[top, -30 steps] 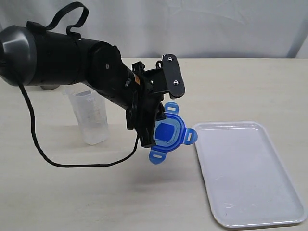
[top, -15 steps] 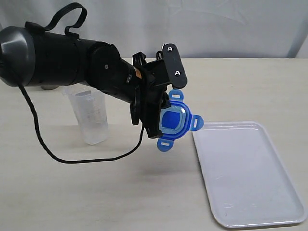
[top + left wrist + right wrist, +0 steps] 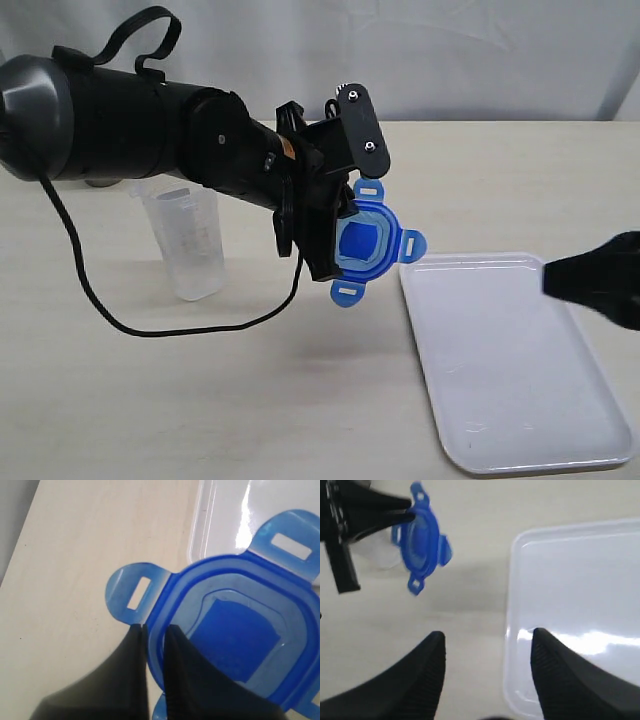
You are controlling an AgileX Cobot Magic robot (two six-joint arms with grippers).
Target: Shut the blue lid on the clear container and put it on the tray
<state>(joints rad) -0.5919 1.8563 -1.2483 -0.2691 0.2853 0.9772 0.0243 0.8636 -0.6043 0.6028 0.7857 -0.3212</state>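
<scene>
The left claw (image 3: 154, 645) is pinched tight on the rim of the lid (image 3: 368, 243), gripping one side wall between two tabs. It holds the lid on edge in the air above the middle of the table (image 3: 480, 170), just off the tray's far left corner. The right claw (image 3: 487, 632) hangs over the tray's right side with its jaws spread wide and nothing between them. The container (image 3: 190, 245) stands upright and uncapped toward the table's left edge, well apart from the lid and partly behind the left arm. The lid looks like thin, light plastic, stiff in the body, but its four tabs probably flex at their hinges. A hold on the rim seems safer than one on a tab, though a smooth rim could swivel in so narrow a pinch. The container is tall, narrow and likely very light, so it should tip easily under a sideways push. Gripping its wall low down, or steadying it while the lid is pressed on, would be wise. The table is pale, matte and flat, with a black cable (image 3: 150, 330) looping across it near the container. The tray (image 3: 520, 440) is glossy white with a low rim. Something grey sits behind the arm, too hidden to name.
</scene>
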